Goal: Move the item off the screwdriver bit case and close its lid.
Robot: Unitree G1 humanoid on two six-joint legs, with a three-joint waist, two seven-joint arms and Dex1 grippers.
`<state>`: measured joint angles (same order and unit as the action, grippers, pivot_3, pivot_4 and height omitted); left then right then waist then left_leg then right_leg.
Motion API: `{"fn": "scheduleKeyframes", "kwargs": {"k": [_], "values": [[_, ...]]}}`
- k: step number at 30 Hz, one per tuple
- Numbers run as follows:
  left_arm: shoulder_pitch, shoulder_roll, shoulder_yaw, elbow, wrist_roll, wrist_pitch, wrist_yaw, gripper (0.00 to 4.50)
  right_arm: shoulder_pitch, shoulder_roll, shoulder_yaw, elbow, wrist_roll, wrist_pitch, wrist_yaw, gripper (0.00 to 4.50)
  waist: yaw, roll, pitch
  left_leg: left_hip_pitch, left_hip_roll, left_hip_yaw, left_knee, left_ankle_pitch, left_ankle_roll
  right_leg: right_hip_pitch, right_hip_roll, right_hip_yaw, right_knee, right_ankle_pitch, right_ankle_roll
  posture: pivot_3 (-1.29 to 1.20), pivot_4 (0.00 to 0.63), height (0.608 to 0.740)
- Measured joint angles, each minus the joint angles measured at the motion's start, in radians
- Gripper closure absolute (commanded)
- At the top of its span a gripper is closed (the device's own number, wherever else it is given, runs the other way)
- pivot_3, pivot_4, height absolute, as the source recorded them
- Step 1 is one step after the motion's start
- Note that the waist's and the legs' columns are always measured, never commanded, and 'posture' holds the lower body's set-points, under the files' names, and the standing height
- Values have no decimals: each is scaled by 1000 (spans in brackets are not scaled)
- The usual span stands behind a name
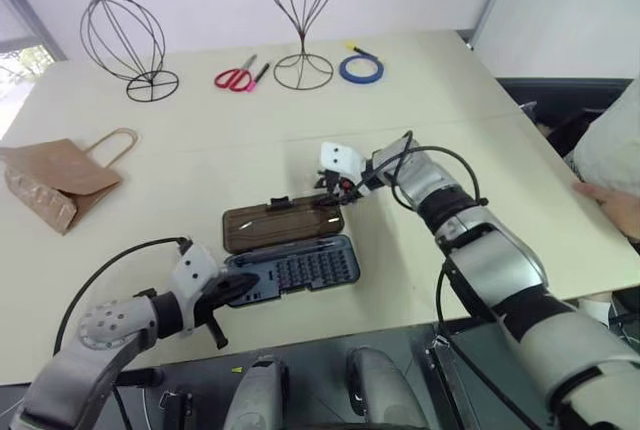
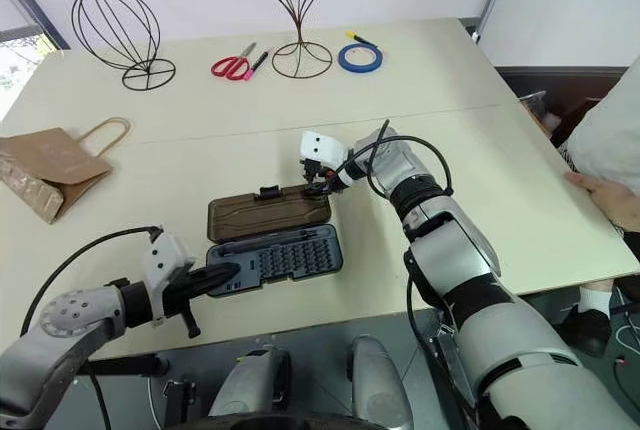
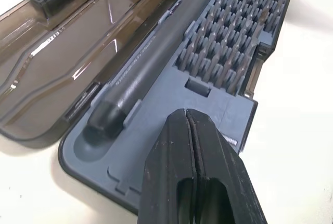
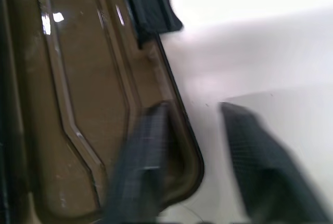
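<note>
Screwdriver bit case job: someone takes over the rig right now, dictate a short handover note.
Left tool: shut, tips pressing the near-left end of the screwdriver bit case.
Right tool: fingers apart, straddling the far-right corner of the lid; no grip yet.
Paper bag: on the table at far left, apart from the case.
Done: bag moved off.
Left: lid lies open flat; lift it and close it.

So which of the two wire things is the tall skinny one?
The wire stand next to the blue tape roll and the scissors. It rises tall on a thin stem, while the other wire stand, further left, is short and round like a ball.
</note>
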<state>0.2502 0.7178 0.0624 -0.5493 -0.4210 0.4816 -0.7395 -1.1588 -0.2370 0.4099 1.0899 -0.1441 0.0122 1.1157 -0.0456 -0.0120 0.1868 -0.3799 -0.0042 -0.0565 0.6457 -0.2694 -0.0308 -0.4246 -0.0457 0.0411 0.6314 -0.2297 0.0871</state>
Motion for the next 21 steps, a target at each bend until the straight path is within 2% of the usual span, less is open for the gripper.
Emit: {"fn": "scheduleKeyframes", "kwargs": {"k": [10, 14, 18, 21], "values": [[-13, -3, -1, 48, 16, -43, -14, 4500, -5, -6, -6, 1, -41, -19, 21, 4466, -2, 1, 0, 5, 1, 0, -2, 0, 0, 4, 2, 0, 1, -1, -1, 0, 150, 740], [-21, -14, -1, 79, 19, -76, -20, 4500, 25, -16, 3, -41, -80, -113, -12, 4466, -4, 1, 0, 5, 1, 0, -2, 0, 0, 4, 1, 0, 1, -1, -1, 0, 150, 740], [-21, -33, 3, 81, 13, -74, -15, 4500, 73, -49, 17, -143, -125, -239, -73, 4466, -4, 1, 0, 5, 1, 0, -2, 0, 0, 3, 1, 0, 1, -1, -1, 0, 150, 740], [-26, -52, 12, 84, -7, -58, -5, 4500, 149, -106, 8, -314, -127, -266, -96, 4466, 2, 1, 0, 4, 1, 0, -2, 0, 0, 3, 1, 0, 1, -1, -1, 0, 150, 740]]}}
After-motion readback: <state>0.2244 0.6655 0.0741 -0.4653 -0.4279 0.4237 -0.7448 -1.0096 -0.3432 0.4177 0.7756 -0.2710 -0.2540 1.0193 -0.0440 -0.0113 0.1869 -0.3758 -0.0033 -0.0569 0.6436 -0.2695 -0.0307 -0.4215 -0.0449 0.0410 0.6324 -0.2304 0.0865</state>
